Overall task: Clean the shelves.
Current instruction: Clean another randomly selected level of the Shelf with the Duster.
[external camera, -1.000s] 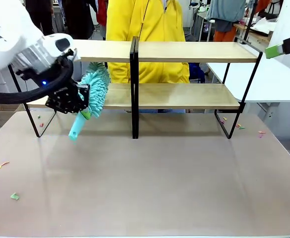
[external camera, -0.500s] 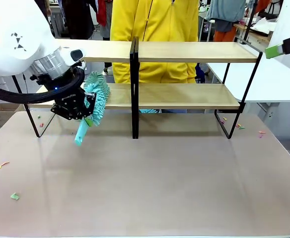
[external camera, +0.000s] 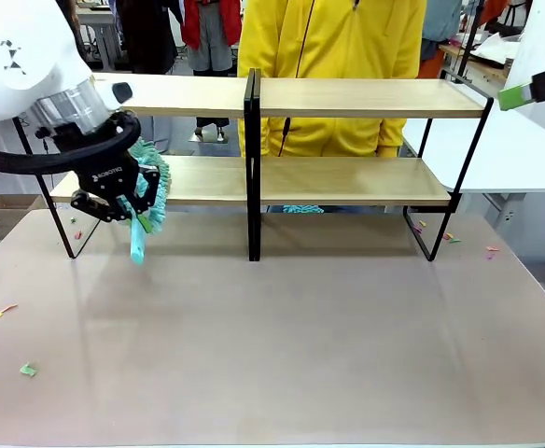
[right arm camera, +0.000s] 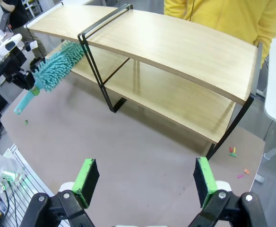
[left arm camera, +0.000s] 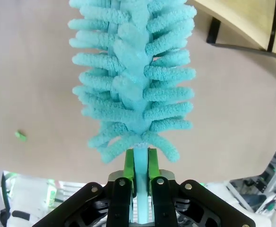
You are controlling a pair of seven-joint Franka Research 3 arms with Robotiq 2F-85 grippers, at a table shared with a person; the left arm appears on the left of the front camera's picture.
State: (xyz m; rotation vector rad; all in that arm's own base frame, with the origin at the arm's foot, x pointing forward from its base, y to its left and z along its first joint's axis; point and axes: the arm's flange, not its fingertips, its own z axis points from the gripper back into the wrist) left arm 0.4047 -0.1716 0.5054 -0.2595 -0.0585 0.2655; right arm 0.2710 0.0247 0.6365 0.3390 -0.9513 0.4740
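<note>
The shelves point(external camera: 347, 98) stand across the far half of the table, two light wooden boards on black frames; they also show in the right wrist view point(right arm camera: 185, 45). My left gripper point(external camera: 128, 201) is shut on the handle of a teal fluffy duster point(external camera: 147, 177). Its head sits at the front edge of the left rack's lower board and its handle points down. In the left wrist view the green pads point(left arm camera: 128, 163) clamp the duster point(left arm camera: 133, 75) just below its head. My right gripper point(right arm camera: 147, 175) hangs open above the table, right of the shelves.
A person in a yellow jacket point(external camera: 333, 37) stands behind the shelves. Small paper scraps lie on the table at the left point(external camera: 0, 314), the front left point(external camera: 28, 371) and the far right point(external camera: 490, 250). A white table point(external camera: 506, 149) adjoins on the right.
My left arm has moved left and turned, swinging the duster from leaning right to nearly upright at the left rack. The person has stepped to the right.
</note>
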